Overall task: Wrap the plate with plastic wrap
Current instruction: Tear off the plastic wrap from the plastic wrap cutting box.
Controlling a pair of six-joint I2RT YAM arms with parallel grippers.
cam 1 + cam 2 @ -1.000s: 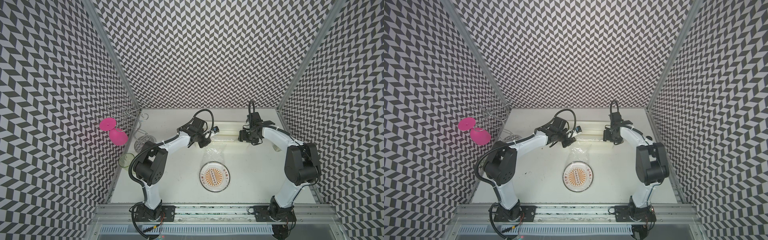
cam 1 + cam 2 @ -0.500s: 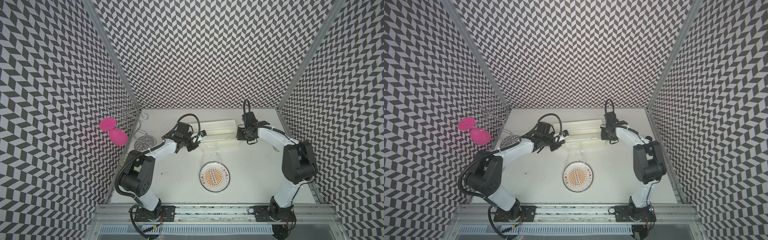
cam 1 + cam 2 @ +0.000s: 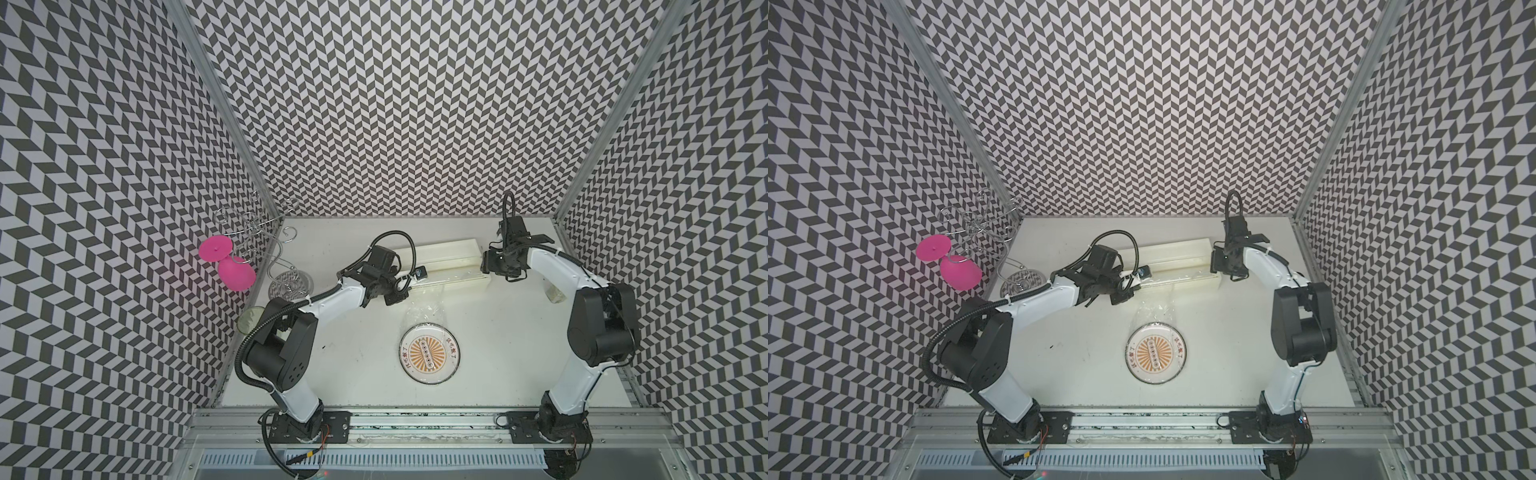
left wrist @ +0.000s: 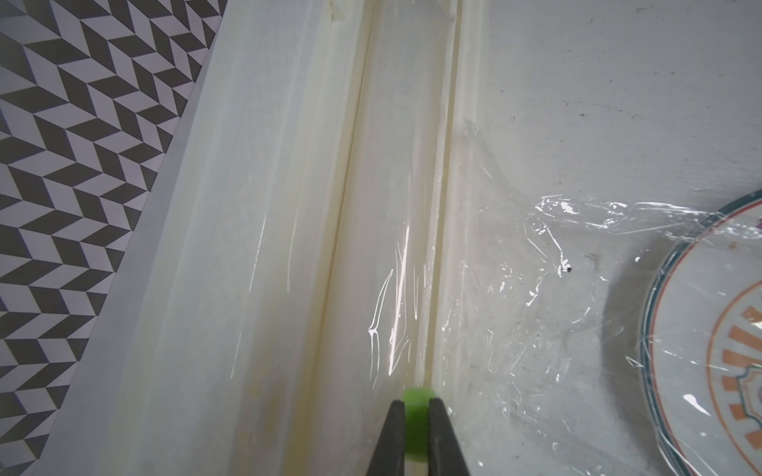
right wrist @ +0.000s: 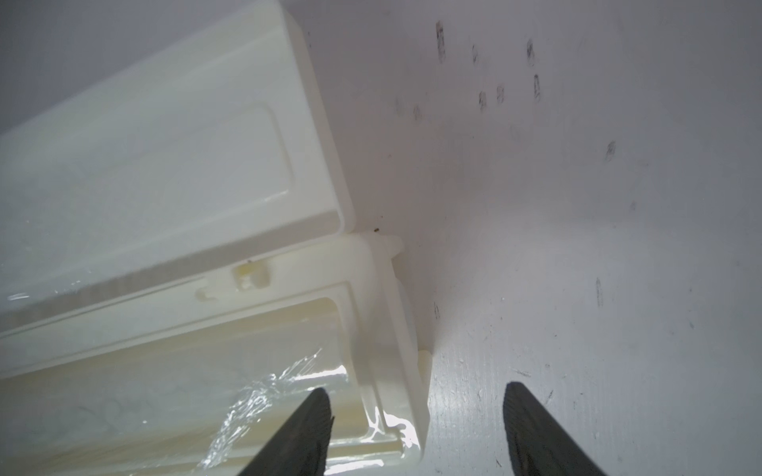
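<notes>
The plate (image 3: 429,353) (image 3: 1155,353) lies flat in mid-table, its rim also showing in the left wrist view (image 4: 721,350). Crinkly plastic wrap (image 3: 424,309) (image 3: 1152,309) (image 4: 515,288) covers it and stretches back to the cream dispenser box (image 3: 444,266) (image 3: 1171,259) (image 5: 165,165). My left gripper (image 3: 395,293) (image 3: 1121,295) (image 4: 416,406) is shut on the box's green tab (image 4: 416,416), at the edge where the film leaves the box. My right gripper (image 3: 488,266) (image 3: 1214,259) (image 5: 418,393) stands open astride the box's right end wall, one finger over the box and one over the table.
A wire stand (image 3: 266,245) with pink cups (image 3: 226,266) and a round patterned base (image 3: 291,284) fills the back left corner. A glass (image 3: 249,318) sits by the left wall and a clear cup (image 3: 555,291) by the right arm. Patterned walls enclose three sides.
My left gripper slid left along the box and has come partway back to the right, still shut. My right gripper shifted slightly at the box's right end, narrowing and then widening.
</notes>
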